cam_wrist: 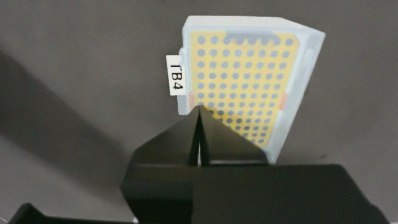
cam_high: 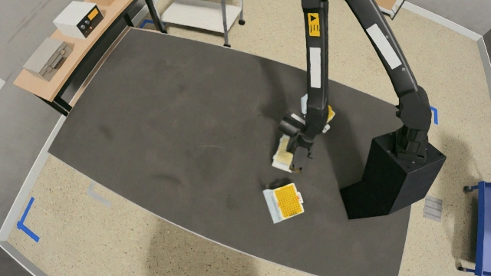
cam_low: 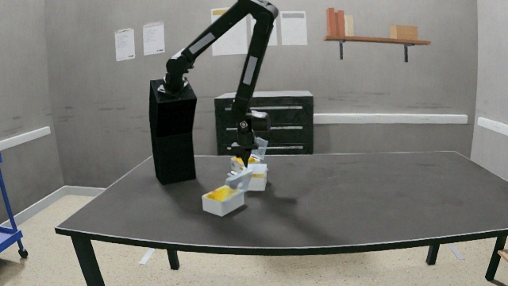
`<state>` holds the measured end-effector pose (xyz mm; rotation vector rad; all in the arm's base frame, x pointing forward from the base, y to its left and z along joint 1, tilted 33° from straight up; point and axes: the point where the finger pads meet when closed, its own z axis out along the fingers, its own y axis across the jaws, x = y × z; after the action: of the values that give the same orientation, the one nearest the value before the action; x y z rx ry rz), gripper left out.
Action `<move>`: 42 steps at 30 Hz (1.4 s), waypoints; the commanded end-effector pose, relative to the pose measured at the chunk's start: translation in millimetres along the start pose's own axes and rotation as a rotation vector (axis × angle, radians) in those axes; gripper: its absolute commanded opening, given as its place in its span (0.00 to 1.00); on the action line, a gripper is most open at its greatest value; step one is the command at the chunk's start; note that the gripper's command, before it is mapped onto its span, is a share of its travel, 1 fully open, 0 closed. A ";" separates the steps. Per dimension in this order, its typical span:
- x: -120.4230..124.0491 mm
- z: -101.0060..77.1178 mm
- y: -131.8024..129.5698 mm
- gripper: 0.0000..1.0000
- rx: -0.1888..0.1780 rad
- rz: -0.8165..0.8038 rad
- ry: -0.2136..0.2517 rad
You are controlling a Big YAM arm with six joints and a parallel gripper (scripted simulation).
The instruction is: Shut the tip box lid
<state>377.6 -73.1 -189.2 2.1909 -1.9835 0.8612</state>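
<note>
The tip box TB4 (cam_wrist: 245,85) carries its label (cam_wrist: 175,75) on the left side. Its translucent lid lies over the yellow tip rack, so the tips show grey through it. I cannot tell whether the lid is latched. TB4 also shows in the overhead view (cam_high: 283,155) and in the side view (cam_low: 258,175). My gripper (cam_wrist: 199,112) is shut and empty, with its tips over the near edge of that lid. It also shows in the overhead view (cam_high: 296,168) and in the side view (cam_low: 245,162).
A second tip box (cam_high: 285,201) stands with its lid open, standing up at a slant. A third box (cam_low: 221,202) has its lid (cam_low: 238,180) raised, and in the overhead view it is mostly hidden behind the arm (cam_high: 327,114). The black robot base (cam_high: 387,180) stands close by.
</note>
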 end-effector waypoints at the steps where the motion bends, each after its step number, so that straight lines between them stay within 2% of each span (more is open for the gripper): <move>1: -1.2 -3.7 6.1 0.00 -0.004 -0.003 -0.002; 8: -1.2 -3.7 6.1 0.00 -0.004 -0.003 -0.002; 9: -3.6 -12.2 6.1 0.00 0.002 -0.004 -0.004; 14: -3.5 -20.3 7.6 0.00 -0.005 -0.007 -0.005; 17: -4.8 -17.4 3.2 0.00 -0.002 -0.006 -0.005; 19: -3.1 -25.1 7.2 0.00 -0.004 -0.007 -0.005; 31: -1.9 -44.4 5.7 0.00 -0.002 -0.006 -0.004; 34: -4.0 -41.4 5.5 0.00 -0.008 -0.009 -0.005; 36: -1.5 -49.2 5.3 0.00 -0.002 -0.006 -0.004; 42: -1.0 -56.6 0.6 0.00 0.005 -0.003 -0.004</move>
<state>363.8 -56.6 -145.3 2.1914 -1.9860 0.8767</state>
